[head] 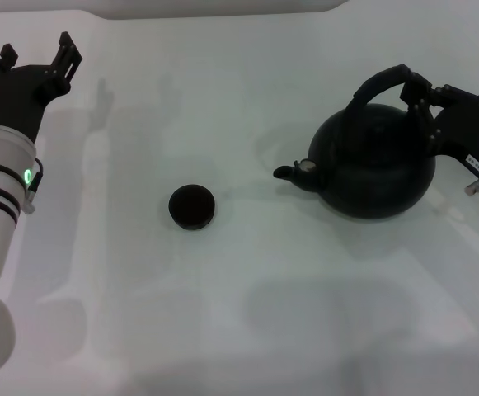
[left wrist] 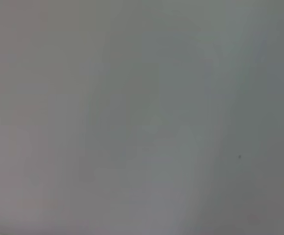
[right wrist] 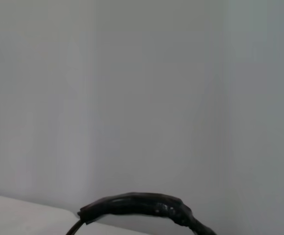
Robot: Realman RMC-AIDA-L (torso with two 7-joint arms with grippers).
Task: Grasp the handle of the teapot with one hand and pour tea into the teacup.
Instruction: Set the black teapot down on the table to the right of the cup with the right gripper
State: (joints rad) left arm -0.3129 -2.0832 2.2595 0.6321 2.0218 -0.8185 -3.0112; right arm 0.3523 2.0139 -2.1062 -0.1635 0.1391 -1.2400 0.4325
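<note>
The teapot (head: pixel 375 165), round and matte black, stands upright on the white table at the right, its spout (head: pixel 287 172) pointing left toward the teacup (head: pixel 191 206). That small black cup sits near the table's middle, well apart from the pot. The arched handle (head: pixel 379 81) rises over the pot, and my right gripper (head: pixel 419 91) is at its right end. The right wrist view shows the ribbed handle (right wrist: pixel 142 205) close by, low in the picture. My left gripper (head: pixel 37 54) is open at the far left, away from both. No tea is visible.
The white table (head: pixel 247 313) runs across the whole head view, with its far edge at the top. The left wrist view shows only a plain grey surface.
</note>
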